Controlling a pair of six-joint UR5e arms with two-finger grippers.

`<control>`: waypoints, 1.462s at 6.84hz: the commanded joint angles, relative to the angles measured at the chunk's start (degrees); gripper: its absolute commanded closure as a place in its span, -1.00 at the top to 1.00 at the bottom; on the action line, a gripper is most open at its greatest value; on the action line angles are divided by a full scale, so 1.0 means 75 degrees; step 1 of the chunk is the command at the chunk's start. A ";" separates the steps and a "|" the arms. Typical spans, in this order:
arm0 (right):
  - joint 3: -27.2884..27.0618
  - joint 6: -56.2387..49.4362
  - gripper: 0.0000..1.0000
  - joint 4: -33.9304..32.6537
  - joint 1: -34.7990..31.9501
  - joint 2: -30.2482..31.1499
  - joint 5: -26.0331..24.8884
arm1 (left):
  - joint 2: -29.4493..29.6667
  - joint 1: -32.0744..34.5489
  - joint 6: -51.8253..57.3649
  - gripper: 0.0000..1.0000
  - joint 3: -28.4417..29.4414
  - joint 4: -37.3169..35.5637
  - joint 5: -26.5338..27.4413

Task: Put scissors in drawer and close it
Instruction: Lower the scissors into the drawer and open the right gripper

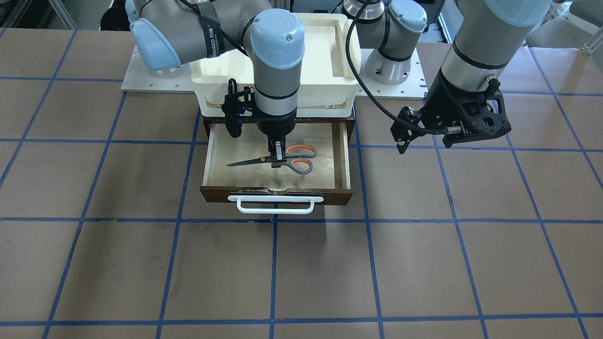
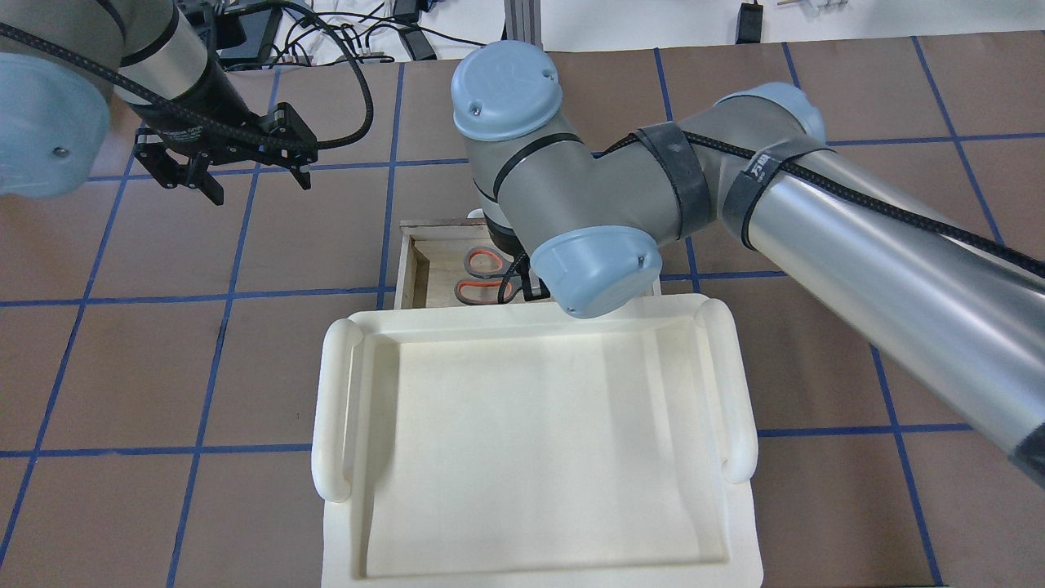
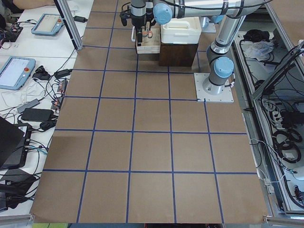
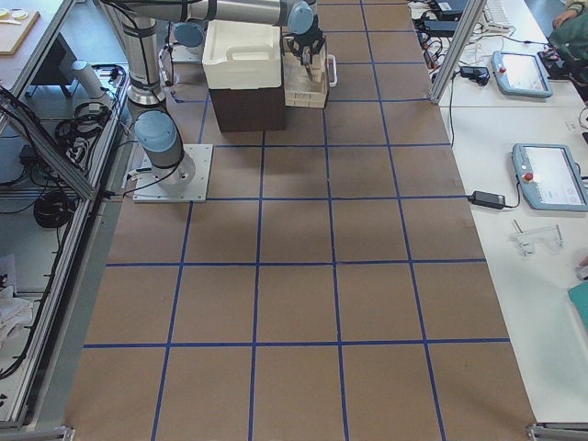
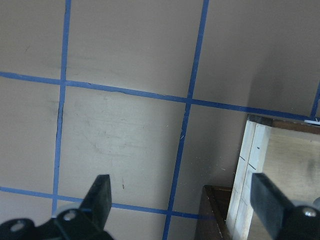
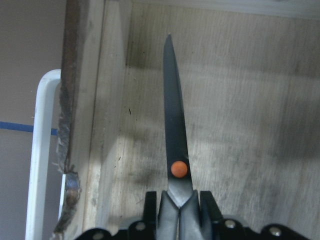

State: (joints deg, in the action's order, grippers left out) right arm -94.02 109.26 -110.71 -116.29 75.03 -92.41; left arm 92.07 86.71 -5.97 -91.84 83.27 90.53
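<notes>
The drawer (image 1: 347, 155) stands pulled open, with a dark brown front, a pale plywood floor (image 6: 250, 100) and a white bar handle (image 1: 275, 203). The scissors (image 1: 245, 163) are inside it, blades pointing along the drawer front, grey and orange loops (image 2: 482, 263) to one side. My right gripper (image 1: 278, 161) reaches straight down into the drawer and is shut on the scissors (image 6: 175, 130) just behind the orange pivot dot. I cannot tell whether they touch the floor. My left gripper (image 2: 257, 184) is open and empty, hovering over the table beside the drawer (image 5: 255, 150).
A white plastic tray (image 2: 335, 408) sits on top of the dark cabinet that holds the drawer. The brown table (image 1: 141, 263) has a blue tape grid. The drawer's front top edge is chipped (image 6: 67, 165) near the handle.
</notes>
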 commanded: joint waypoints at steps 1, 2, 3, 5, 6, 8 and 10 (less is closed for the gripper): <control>-0.0004 -0.0106 -1.00 0.0228 0.0013 -0.0089 0.0040 | 0.0028 0.0017 -0.0024 1.00 0.0000 -0.0005 0.0000; -0.0004 -0.0095 -1.00 0.0287 0.0001 -0.0125 0.0052 | 0.0029 0.0017 -0.0035 1.00 0.0000 -0.0005 0.0000; -0.0004 -0.0118 -1.00 0.0300 0.0013 -0.0137 0.0307 | 0.0017 0.0017 -0.0024 1.00 0.0011 -0.0005 0.0012; -0.0015 -0.0083 -1.00 0.0311 0.0001 -0.0195 0.0345 | 0.0028 0.0017 -0.0036 1.00 0.0000 -0.0016 0.0012; -0.0015 -0.0048 -1.00 0.0311 0.0001 -0.0242 0.0392 | 0.0029 0.0017 -0.0036 1.00 0.0000 -0.0016 0.0012; -0.0027 0.0010 -1.00 0.0312 0.0001 -0.0289 0.0743 | 0.0029 0.0017 -0.0036 1.00 0.0000 -0.0016 0.0012; -0.0039 -0.0094 -0.61 0.0730 -0.0010 -0.0324 0.0767 | 0.0040 0.0017 -0.0094 1.00 0.0000 -0.0016 0.0000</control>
State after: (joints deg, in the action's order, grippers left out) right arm -94.27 109.12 -107.46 -116.33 72.79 -86.89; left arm 92.32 86.84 -6.50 -91.84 83.14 90.56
